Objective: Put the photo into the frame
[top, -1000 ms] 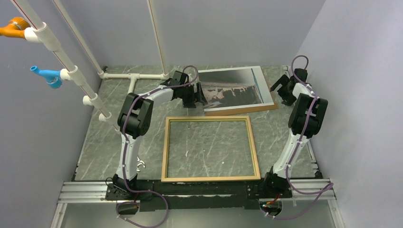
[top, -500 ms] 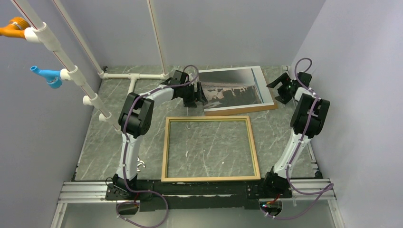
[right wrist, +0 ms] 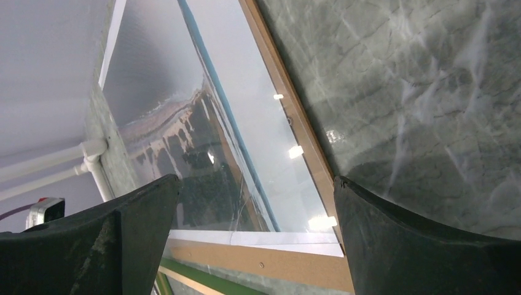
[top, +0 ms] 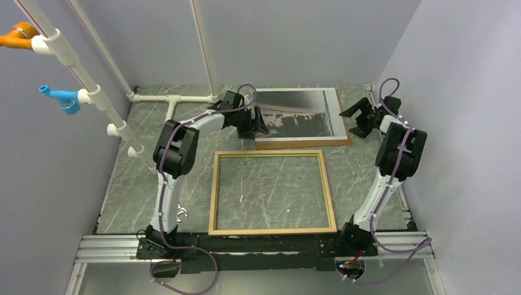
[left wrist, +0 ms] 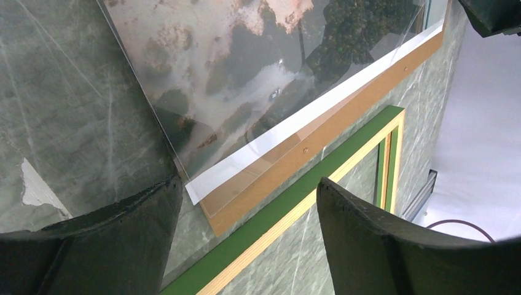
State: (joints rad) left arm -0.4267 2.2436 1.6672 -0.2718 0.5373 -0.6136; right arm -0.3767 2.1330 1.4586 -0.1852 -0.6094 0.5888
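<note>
Table [top: 129,184]: frame [top: 268,153] flat in the middle, photo [top: 295,114] just beyond its far edge.
Frame tan face up, marble showing through the opening. Photo lies picture-up on the brown backing board [top: 301,143], board edge showing along the near side. Left gripper [top: 257,123] spread wide astride the photo's near-left corner, pinching nothing; right gripper [top: 355,120] spread wide just off the right edge.

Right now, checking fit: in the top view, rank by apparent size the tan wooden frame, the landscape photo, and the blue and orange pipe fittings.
1. Tan wooden rectangular frame.
2. Grey-and-brown landscape photo; farther from the camera, so the gap is unsure.
3. Blue plastic fitting and orange plastic fitting: alike, orange cropped; unranked.
</note>
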